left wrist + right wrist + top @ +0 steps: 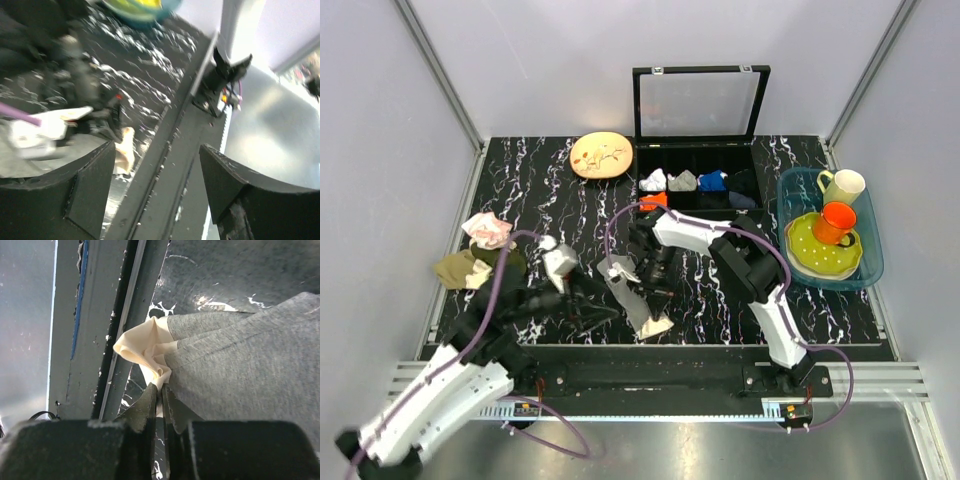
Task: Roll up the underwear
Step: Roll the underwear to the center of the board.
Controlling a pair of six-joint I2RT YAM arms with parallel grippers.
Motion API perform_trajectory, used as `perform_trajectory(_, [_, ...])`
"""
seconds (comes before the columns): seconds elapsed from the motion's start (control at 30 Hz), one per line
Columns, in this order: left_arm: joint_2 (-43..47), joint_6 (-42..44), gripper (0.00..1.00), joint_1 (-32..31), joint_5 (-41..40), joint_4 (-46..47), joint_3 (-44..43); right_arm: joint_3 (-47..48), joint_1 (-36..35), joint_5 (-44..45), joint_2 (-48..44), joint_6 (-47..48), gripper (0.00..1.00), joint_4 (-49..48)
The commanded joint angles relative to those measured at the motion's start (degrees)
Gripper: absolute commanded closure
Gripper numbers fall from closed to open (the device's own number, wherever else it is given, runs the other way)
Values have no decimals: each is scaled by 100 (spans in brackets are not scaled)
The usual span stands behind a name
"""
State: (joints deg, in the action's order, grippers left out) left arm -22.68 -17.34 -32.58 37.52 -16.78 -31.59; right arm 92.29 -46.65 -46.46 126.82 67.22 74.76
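The underwear [628,290] is a grey strip of cloth lying on the black marbled table near its front edge, with a cream edge [656,326] at the near end. My right gripper [658,298] is shut on that cream edge. In the right wrist view the fingertips [161,388] pinch the bunched cream fold [142,346], and the grey cloth [240,365] spreads out to the right. My left gripper [595,312] is open and empty just left of the underwear. In the left wrist view [155,172] it faces the table's front rail, with the cream edge [125,150] behind its left finger.
A pink-and-white cloth [488,230] and olive and tan cloths [470,268] lie at the left. A divided box [744,160] with folded cloths and a raised lid stands at the back. A plate [601,155] lies beside it. A blue basin [868,268] with cups is at the right.
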Motion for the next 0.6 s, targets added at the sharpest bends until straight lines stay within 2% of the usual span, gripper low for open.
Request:
perform_trajectory(0.0, [-877,275,28,-1836,-1894,-186,-356,368,42,-294,184,256,88,873])
perform_trajectory(0.03, [-1088,284,28,-2379,-2489,-194,-391,386,42,-285,202,256,88,882])
perform_trajectory(0.23, [-2538,-6,26,-3578,-4321,147,-321,439,51,-267,352,248,87,882])
perform_trajectory(0.4, [-3321,90,27,-3791,-4972,921,-40,640,42,-267,483,177,86,874])
perform_trajectory(0.57, [-3428,476,30,-4098,-5246,1422,136,711,42,-215,624,98,85,821])
